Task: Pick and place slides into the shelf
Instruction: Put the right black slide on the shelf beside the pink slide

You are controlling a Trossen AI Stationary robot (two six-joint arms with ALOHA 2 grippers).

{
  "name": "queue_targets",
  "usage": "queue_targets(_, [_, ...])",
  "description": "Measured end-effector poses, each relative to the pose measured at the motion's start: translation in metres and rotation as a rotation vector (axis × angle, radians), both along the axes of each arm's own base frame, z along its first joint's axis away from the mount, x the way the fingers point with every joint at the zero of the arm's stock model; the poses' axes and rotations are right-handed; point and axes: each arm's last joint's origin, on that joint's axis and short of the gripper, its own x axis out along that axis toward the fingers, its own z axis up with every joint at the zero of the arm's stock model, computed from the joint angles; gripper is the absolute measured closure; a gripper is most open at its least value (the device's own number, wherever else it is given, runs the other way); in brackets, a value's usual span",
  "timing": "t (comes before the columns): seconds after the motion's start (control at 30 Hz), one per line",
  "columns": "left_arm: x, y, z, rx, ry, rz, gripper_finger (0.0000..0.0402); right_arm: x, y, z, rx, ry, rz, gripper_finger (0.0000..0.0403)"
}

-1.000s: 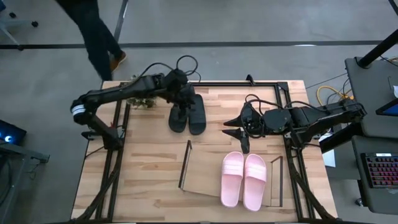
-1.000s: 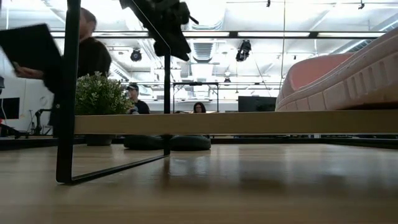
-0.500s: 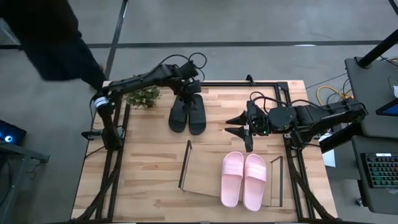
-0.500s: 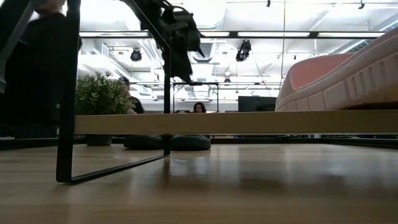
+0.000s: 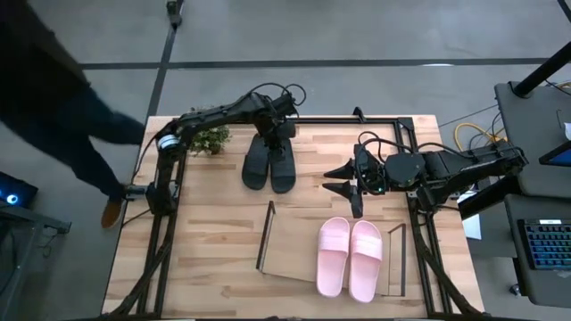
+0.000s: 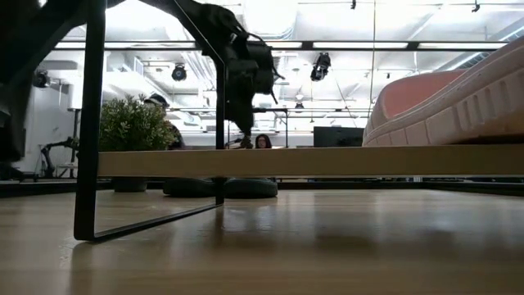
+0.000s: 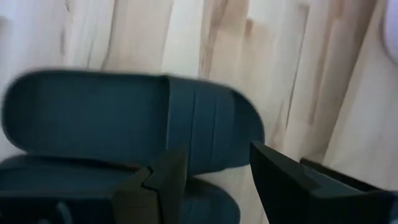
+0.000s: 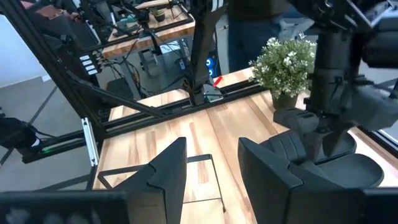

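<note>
High view: the left gripper (image 5: 273, 135) is held with fingers spread just above the black slides (image 5: 269, 164), which lie side by side on the tabletop (image 5: 205, 241). The pink slides (image 5: 350, 257) are seen on the shelf (image 5: 290, 245). The right gripper (image 5: 343, 180), fingers spread, hovers beside it.

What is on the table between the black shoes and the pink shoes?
Only bare table wood and the right gripper, hovering open, with the shelf's dark end frame lower down. The high view shows it between the black slides and pink slides.
</note>
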Motion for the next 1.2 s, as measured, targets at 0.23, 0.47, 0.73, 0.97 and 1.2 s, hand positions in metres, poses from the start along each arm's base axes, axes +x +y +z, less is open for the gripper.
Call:
queue_targets(0.23, [0.003, 0.003, -0.014, -0.023, 0.057, 0.004, 0.0242, 0.000, 0.000, 0.000, 0.000, -0.001, 0.000, 0.0266])
queue_targets(0.47, [0.006, 0.004, -0.024, -0.037, 0.080, 0.004, 0.0242, 0.000, 0.000, 0.000, 0.001, -0.005, 0.000, 0.0266])
queue_targets(0.73, [0.011, 0.008, -0.041, -0.059, 0.107, 0.006, 0.0242, 0.000, 0.000, 0.001, 0.016, -0.008, -0.004, 0.0266])
queue_targets(0.97, [0.014, 0.010, -0.051, -0.078, 0.118, 0.004, 0.0242, 0.000, 0.000, 0.001, 0.038, -0.011, -0.010, 0.0266])
queue_targets(1.2, [0.016, 0.012, -0.050, -0.043, 0.089, -0.047, 0.0242, 0.000, 0.000, 0.001, 0.038, -0.011, -0.010, 0.0266])
